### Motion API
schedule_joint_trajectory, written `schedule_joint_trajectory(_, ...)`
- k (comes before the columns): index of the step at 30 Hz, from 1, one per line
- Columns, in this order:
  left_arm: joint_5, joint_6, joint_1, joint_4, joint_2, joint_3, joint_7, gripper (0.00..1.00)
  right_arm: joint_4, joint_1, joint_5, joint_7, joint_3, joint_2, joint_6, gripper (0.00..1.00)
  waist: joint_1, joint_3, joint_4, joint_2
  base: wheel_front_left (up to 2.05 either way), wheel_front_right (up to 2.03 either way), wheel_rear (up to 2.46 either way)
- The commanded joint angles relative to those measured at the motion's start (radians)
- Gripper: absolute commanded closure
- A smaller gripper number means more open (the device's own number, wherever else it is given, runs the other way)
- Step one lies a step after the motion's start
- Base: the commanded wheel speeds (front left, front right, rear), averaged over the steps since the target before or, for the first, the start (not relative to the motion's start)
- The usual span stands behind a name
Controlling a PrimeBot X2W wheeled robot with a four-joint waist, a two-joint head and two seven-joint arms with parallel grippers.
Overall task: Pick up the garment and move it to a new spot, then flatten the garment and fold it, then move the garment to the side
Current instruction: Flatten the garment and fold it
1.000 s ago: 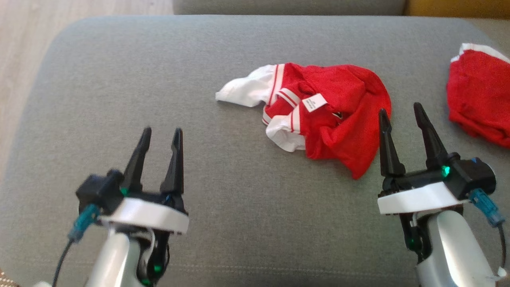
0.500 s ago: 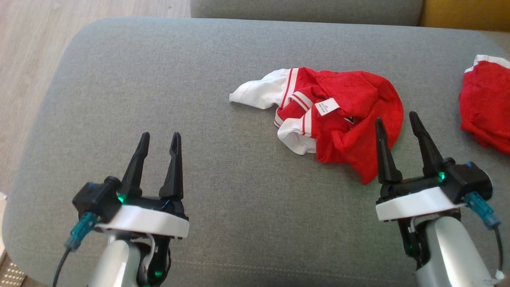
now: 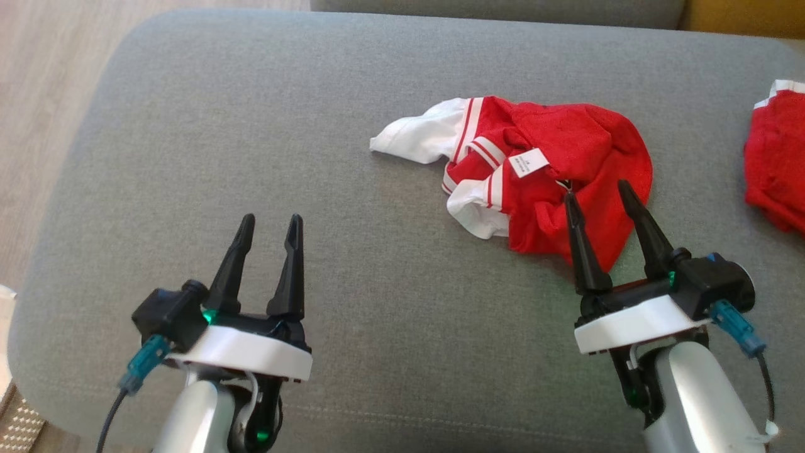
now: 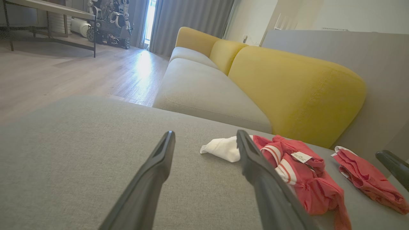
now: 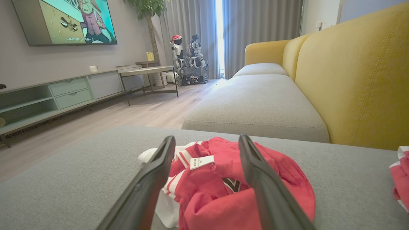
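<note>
The garment (image 3: 553, 163), a crumpled red jersey with white striped sleeves and a white label, lies on the grey cushion (image 3: 352, 126), right of centre. It also lies ahead in the left wrist view as the garment (image 4: 303, 172) and between the fingers in the right wrist view as the garment (image 5: 220, 185). My right gripper (image 3: 597, 192) is open, its fingertips over the garment's near red edge. At the lower left my left gripper (image 3: 272, 220) is open over bare cushion, well left of the garment.
A smaller plain red bundle (image 3: 777, 170) with white trim lies at the cushion's right edge. Wooden floor (image 3: 38, 94) runs along the left. A yellow sofa back (image 5: 358, 73) and another grey seat (image 5: 258, 105) stand beyond the cushion.
The head camera has shifted, sliding the scene rightward. My right gripper has moved left until its fingertips overlap the garment's near edge. The left gripper stays open in about the same place.
</note>
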Motion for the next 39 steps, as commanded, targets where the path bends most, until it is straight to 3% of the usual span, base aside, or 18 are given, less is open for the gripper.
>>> schedule_joint_trajectory(1,-0.001,0.004,-0.058,-0.028,0.002,0.021,-0.008,0.0,-0.04,-0.047,-0.011,0.006,0.017,0.001,-0.001,0.0,0.0,0.006,-0.006,0.0,0.0,0.0,0.0)
schedule_joint_trajectory(9,0.014,-0.006,-0.084,-0.004,0.002,-0.01,-0.008,0.0,-0.045,-0.048,-0.013,0.004,0.002,0.001,-0.001,0.0,0.0,0.018,-0.049,0.0,0.0,0.0,0.0)
schedule_joint_trajectory(15,0.094,-0.041,-0.157,0.131,0.002,-0.116,-0.008,0.0,-0.051,-0.062,-0.008,0.0,0.004,0.001,-0.001,0.0,0.0,0.046,-0.124,0.0,0.0,0.0,0.0)
schedule_joint_trajectory(22,0.155,-0.039,-0.278,0.314,0.002,-0.17,-0.008,0.0,-0.057,-0.066,-0.004,-0.007,-0.007,0.001,-0.001,0.0,0.0,0.089,-0.204,0.0,0.0,0.0,0.0)
schedule_joint_trajectory(29,0.167,-0.053,-0.4,0.495,0.005,-0.183,-0.008,0.0,-0.05,-0.072,0.011,-0.025,-0.008,0.001,-0.001,0.0,0.0,0.124,-0.269,0.0,0.0,0.0,0.0)
schedule_joint_trajectory(38,0.168,-0.052,-0.456,0.599,0.009,-0.17,-0.008,0.0,-0.037,-0.08,0.019,-0.047,-0.009,0.001,-0.001,0.0,0.0,0.123,-0.311,0.0,0.0,0.0,0.0)
schedule_joint_trajectory(39,0.166,-0.056,-0.458,0.611,0.009,-0.172,-0.008,0.11,-0.036,-0.08,0.02,-0.048,-0.01,0.001,-0.001,0.0,0.0,0.122,-0.313,0.0,0.0,0.0,0.0)
